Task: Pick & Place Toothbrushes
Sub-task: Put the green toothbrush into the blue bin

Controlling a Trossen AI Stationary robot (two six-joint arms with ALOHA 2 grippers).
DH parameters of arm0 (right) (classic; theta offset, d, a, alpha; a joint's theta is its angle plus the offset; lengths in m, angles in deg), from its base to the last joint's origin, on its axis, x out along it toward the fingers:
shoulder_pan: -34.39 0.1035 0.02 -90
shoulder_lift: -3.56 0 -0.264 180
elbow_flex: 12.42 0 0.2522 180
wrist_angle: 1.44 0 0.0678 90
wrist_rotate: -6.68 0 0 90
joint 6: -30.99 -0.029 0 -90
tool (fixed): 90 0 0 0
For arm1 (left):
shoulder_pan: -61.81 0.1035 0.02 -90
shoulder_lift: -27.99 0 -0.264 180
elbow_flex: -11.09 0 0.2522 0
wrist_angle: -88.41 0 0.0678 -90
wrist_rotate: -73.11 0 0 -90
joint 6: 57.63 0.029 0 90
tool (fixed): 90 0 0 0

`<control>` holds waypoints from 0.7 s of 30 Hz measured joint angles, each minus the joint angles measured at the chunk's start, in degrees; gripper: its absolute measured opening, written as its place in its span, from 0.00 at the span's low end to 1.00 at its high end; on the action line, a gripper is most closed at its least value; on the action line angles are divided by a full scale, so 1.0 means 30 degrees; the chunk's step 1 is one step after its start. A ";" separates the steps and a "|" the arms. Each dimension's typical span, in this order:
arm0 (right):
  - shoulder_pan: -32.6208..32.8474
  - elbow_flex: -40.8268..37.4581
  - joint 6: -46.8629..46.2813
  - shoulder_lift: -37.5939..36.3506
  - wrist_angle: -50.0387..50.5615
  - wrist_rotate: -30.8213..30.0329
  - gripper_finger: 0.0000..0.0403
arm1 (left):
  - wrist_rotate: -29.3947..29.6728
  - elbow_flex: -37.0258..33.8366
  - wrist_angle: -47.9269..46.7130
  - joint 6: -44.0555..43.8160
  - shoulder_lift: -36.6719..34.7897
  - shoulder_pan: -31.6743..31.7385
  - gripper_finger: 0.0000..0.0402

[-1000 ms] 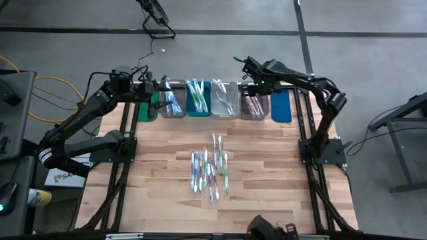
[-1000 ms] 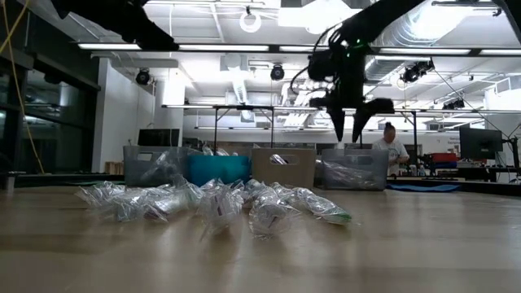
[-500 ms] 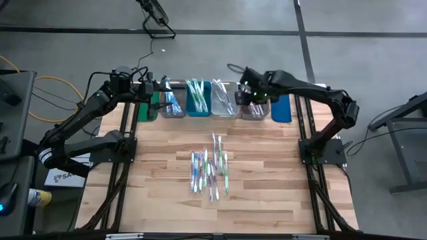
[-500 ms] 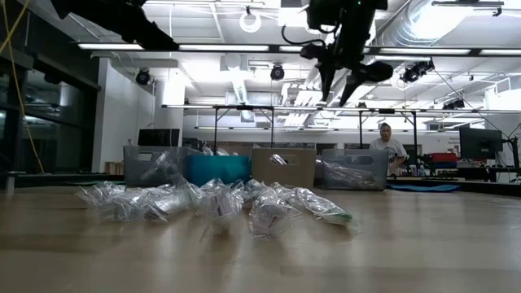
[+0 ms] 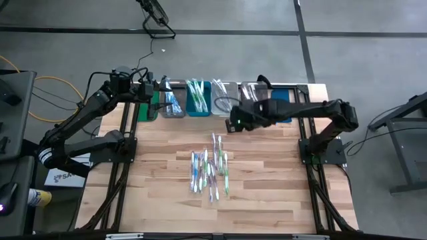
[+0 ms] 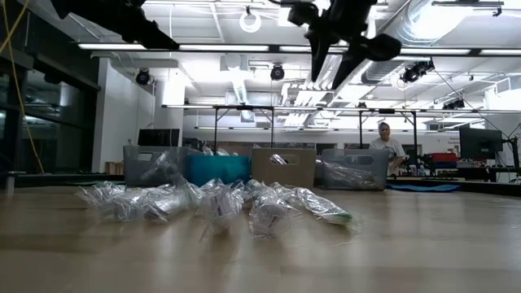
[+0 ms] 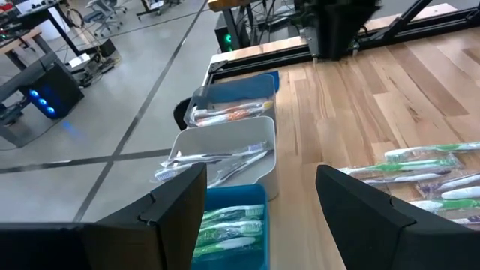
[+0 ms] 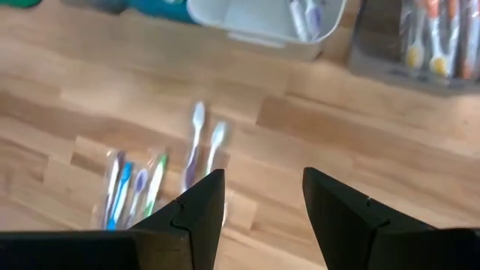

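About 10 toothbrushes (image 5: 210, 170) lie heaped mid-table; more fill 4 of the 6 bins (image 5: 198, 98) along the far edge. Right gripper (image 5: 233, 123) hovers between bins and heap, jaws apart, empty. Left gripper (image 5: 162, 87) waits over the leftmost bins, jaws apart.

From table height the toothbrushes (image 6: 220, 202) are only a heap of shiny wrappers, colours not readable. The right gripper (image 6: 340, 50) is cut by the top edge. In the right wrist view, the toothbrushes (image 8: 161, 180) are blurred.
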 joint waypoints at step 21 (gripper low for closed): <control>0.5266 0.0001 -0.4584 0.3943 -0.2470 0.1804 0.43 | -0.1786 0.0000 -0.1163 0.0648 -0.0007 0.0004 0.61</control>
